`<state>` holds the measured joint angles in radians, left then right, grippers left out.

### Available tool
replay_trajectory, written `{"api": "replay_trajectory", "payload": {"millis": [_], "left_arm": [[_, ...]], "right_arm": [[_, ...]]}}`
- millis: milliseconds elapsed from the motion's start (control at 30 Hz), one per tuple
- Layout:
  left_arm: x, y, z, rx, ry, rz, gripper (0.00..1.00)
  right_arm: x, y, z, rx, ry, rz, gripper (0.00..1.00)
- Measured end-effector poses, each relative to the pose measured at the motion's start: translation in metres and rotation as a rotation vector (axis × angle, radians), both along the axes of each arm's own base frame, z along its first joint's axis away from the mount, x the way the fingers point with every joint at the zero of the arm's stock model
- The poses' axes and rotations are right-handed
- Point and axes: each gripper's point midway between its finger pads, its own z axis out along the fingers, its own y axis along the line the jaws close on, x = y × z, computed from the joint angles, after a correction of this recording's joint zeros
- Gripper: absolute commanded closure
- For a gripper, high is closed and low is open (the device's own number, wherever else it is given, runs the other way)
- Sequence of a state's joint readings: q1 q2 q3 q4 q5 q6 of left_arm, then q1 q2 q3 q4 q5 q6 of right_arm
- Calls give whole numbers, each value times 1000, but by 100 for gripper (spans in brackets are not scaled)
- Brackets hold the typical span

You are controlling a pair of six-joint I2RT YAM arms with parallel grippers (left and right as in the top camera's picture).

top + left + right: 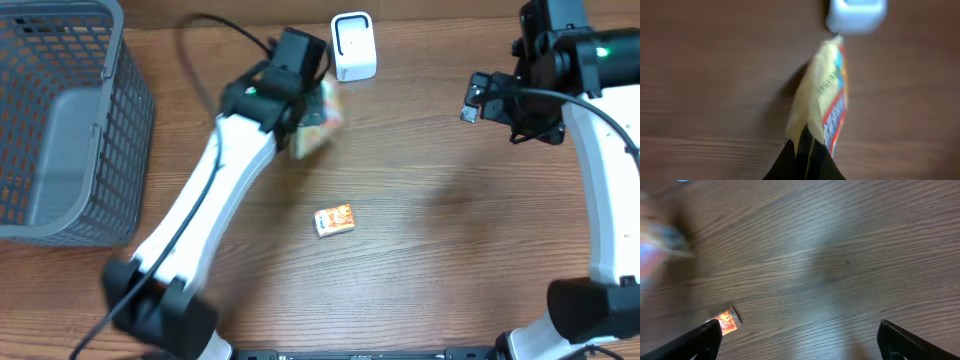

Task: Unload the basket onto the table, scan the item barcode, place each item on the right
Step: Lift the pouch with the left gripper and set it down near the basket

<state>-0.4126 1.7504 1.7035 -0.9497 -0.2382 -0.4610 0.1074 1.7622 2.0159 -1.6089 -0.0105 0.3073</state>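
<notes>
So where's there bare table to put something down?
Widest bare patch: right of the box, under the open right gripper, across to the right arm. Also in front of the box. Crowded near the scanner, where the left gripper holds a packet.

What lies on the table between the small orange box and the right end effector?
Nothing: between the small orange box and the open right end effector the wooden table is bare, as the overhead view shows.

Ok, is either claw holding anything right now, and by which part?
The left claw is shut on the yellow snack packet, pinching the end nearest its wrist camera. The right claw is open and empty.
</notes>
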Motion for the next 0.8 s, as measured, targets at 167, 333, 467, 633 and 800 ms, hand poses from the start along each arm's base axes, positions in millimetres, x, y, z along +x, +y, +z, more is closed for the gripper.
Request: {"api": "replay_trajectory", "payload": {"millis": [167,333,467,633,800], "left_arm": [[-27,83,41,373,-64,212,96],[-32,115,46,562,-60,295,96],[-34,121,39,633,-21,299,96],[-30,103,-13,634,130,218,96],[-27,52,-70,482,230,125,96]], "right_arm": [[5,-4,-6,-25,8,-10,0],[6,-9,-6,-54,3,-17,0],[6,-11,-6,-65,4,-21,0],[6,-12,-6,-68,5,-21,0],[5,-11,-6,-67,5,-21,0]]}}
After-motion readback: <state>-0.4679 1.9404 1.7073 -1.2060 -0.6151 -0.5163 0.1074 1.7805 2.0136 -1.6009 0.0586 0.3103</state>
